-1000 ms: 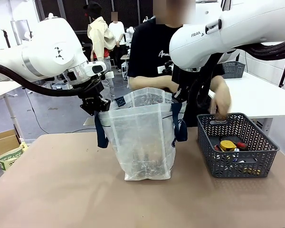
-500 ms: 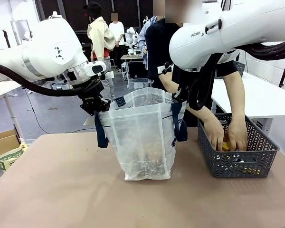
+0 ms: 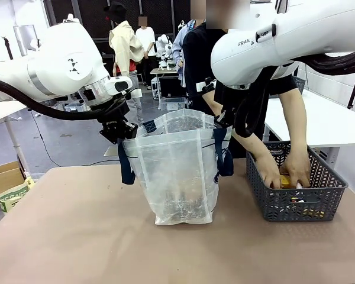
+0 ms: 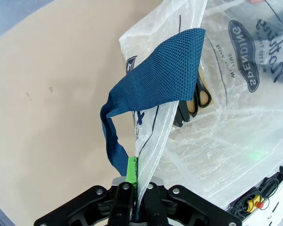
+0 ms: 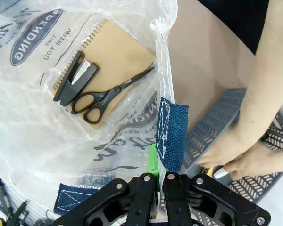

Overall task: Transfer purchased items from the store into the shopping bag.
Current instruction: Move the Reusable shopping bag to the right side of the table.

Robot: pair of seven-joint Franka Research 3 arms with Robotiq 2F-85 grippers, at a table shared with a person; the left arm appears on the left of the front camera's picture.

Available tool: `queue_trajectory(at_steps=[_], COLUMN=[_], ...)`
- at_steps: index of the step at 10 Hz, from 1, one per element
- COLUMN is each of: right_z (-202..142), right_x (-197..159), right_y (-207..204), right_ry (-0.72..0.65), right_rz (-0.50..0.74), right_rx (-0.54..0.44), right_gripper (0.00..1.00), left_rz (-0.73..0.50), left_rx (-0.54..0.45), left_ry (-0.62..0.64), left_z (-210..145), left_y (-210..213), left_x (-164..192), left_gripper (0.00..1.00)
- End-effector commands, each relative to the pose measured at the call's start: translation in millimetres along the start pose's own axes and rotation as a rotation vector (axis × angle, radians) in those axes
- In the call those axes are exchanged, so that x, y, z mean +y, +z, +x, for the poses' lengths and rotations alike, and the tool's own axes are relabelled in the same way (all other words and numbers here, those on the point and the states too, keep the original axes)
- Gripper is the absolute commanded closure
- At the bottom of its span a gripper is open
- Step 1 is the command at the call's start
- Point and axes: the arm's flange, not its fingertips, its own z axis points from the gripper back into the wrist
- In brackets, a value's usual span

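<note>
The translucent frosted plastic tote with navy strap handles (image 3: 177, 171) stands upright in the middle of the tan counter (image 3: 77, 236). Its long axis is vertical and its mouth points straight up. The left claw (image 4: 136, 175) is clenched on the tote's left rim just beside a navy strap. The right claw (image 5: 158, 175) is clenched on the right rim, so the mouth is stretched open between them.

Flat on the tote's bottom lies a tan spiral notebook (image 5: 118, 52), with black scissors (image 5: 108, 94) and a black stapler (image 5: 75, 77) resting across it.

To the right, near the tote but apart from it, sits the dark grey lattice plastic basket (image 3: 296, 204). The person at the far side has one hand (image 3: 268, 176) and the other (image 3: 298, 173) down inside it, covering most of the goods.

The step in hand looks like picking the next item from the basket. The next move would call for that item to be lifted over the right rim and dropped in while both claws hold the mouth wide and level.
</note>
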Motion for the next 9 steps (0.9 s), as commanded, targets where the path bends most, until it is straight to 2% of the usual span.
queue_trajectory(at_steps=[1,3,9], right_z=[-0.6,-0.6,-0.6], right_x=[-1.6,-1.6,-1.6], right_y=[0.1,0.1,0.1], right_ry=[-0.001,-0.001,-0.001], right_rz=[-0.001,-0.001,-0.001], right_rx=[0.0,0.0,0.0], right_gripper=[1.0,1.0,1.0], left_rz=[0.002,-0.007,0.006], left_rx=[-0.004,0.011,-0.028], left_ry=[0.003,-0.032,-0.105], left_z=[-0.3,1.0,3.5], left_y=[0.6,-0.9,-4.1], left_x=[2.2,2.3,3.8], left_gripper=[1.0,1.0,1.0])
